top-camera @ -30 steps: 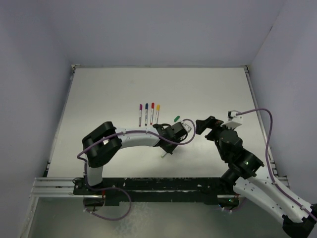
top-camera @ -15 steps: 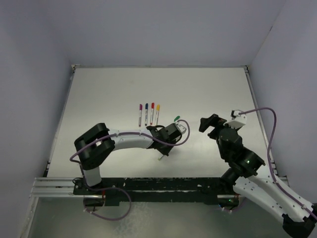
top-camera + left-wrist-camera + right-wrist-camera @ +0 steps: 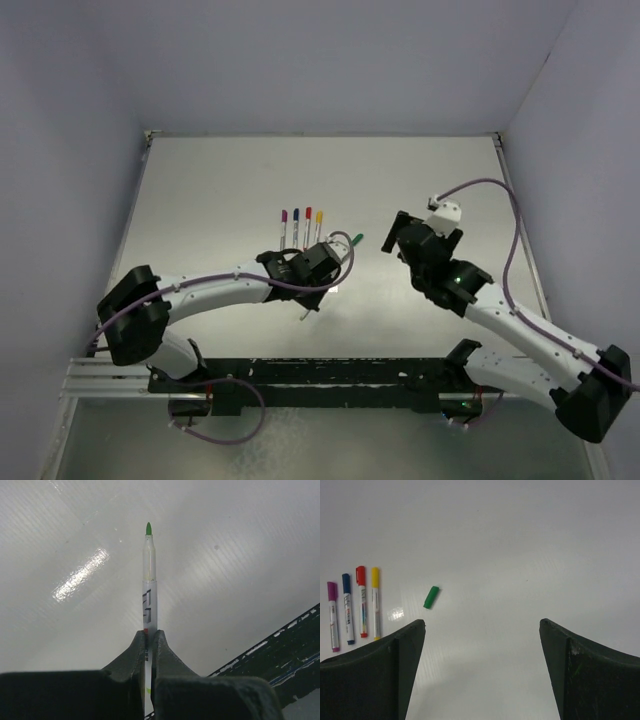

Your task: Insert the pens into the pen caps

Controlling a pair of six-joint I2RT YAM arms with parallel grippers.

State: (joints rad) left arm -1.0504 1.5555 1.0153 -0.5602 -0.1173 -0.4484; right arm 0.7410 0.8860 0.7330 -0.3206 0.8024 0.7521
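Left tool (image 3: 149,635) shifted, clamped on green-tipped pen (image 3: 149,580).

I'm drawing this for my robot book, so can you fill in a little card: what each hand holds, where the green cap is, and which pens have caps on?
left gripper: shut on the green pen, whose tip is bare
right gripper: open, holding nothing, above the table
green cap: lying loose on the table, apart from the row, on its yellow side
capped pens: purple pen, blue pen, red pen, yellow pen, side by side
left to do: green pen not yet in its cap
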